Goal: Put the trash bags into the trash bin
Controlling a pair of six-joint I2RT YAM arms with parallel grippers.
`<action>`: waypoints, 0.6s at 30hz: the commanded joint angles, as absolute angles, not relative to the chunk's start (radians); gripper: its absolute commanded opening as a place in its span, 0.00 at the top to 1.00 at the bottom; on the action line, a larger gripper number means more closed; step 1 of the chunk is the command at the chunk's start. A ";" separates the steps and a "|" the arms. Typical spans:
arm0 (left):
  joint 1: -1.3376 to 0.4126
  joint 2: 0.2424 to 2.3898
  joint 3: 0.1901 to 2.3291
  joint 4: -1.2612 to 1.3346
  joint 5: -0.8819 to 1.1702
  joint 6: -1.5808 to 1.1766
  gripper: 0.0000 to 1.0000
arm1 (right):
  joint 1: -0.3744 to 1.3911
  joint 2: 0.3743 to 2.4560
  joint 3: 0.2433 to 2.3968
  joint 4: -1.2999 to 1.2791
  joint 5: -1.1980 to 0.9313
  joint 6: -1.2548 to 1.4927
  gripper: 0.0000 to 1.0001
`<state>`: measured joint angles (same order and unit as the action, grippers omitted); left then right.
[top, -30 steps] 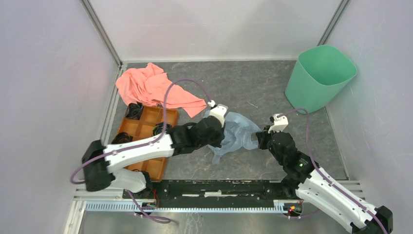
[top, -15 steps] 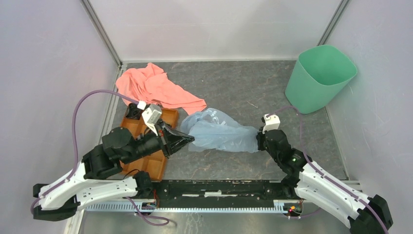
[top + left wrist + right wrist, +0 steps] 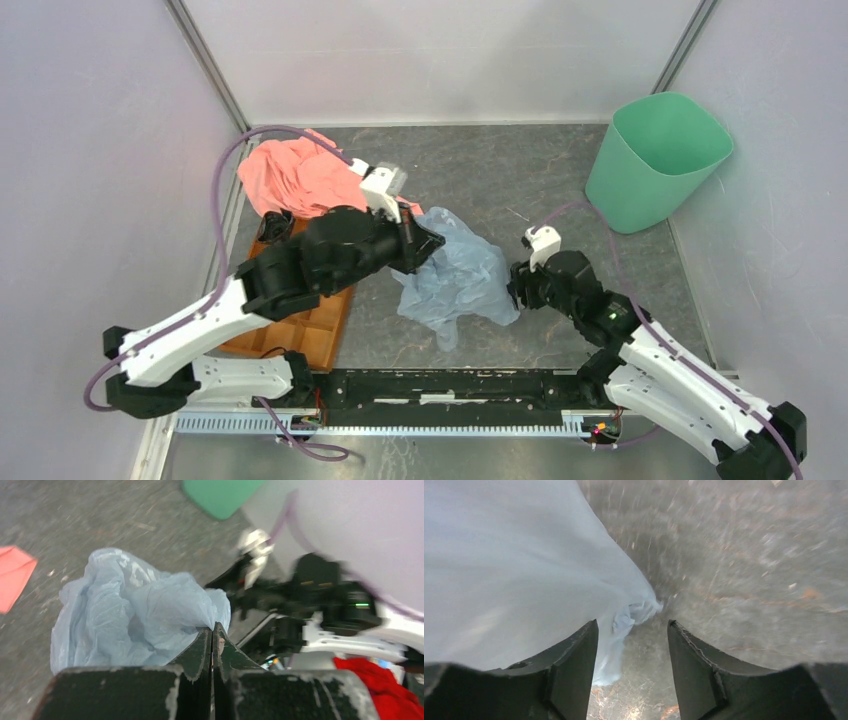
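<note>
The pale blue trash bag [image 3: 455, 280] hangs crumpled over the middle of the grey floor. My left gripper [image 3: 432, 240] is shut on its upper edge; in the left wrist view the jaws [image 3: 212, 629] pinch a fold of the bag [image 3: 135, 610]. My right gripper [image 3: 512, 290] stands open at the bag's right edge. In the right wrist view the gripper [image 3: 632, 625] has a corner of the bag [image 3: 624, 625] hanging loose between the spread fingers. The mint-green trash bin [image 3: 655, 160] stands upright at the back right, apart from both grippers.
A salmon-pink cloth [image 3: 295, 175] lies at the back left. An orange compartment tray [image 3: 315, 335] sits under the left arm. White walls close in on three sides, and a metal rail [image 3: 440, 385] runs along the near edge.
The left arm rose and moved slightly forward, still shut on the bag, and now grips its top. The right gripper has opened, letting go of the bag's end. The bag has bunched up.
</note>
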<state>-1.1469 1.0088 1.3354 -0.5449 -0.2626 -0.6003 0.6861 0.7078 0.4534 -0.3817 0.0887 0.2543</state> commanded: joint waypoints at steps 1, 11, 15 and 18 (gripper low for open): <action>-1.147 1.082 1.371 -0.650 -0.426 -0.679 0.98 | 0.683 0.709 0.664 -0.507 0.247 0.224 0.38; -1.138 1.122 1.301 -0.621 -0.375 -0.722 0.98 | 0.720 0.645 0.630 -0.091 -0.325 0.074 0.28; -1.132 1.120 1.290 -0.615 -0.353 -0.727 0.98 | 0.768 0.681 0.604 0.099 -0.418 0.091 0.27; -1.124 1.117 1.287 -0.609 -0.340 -0.730 0.98 | 0.847 0.748 0.628 0.136 -0.371 0.038 0.25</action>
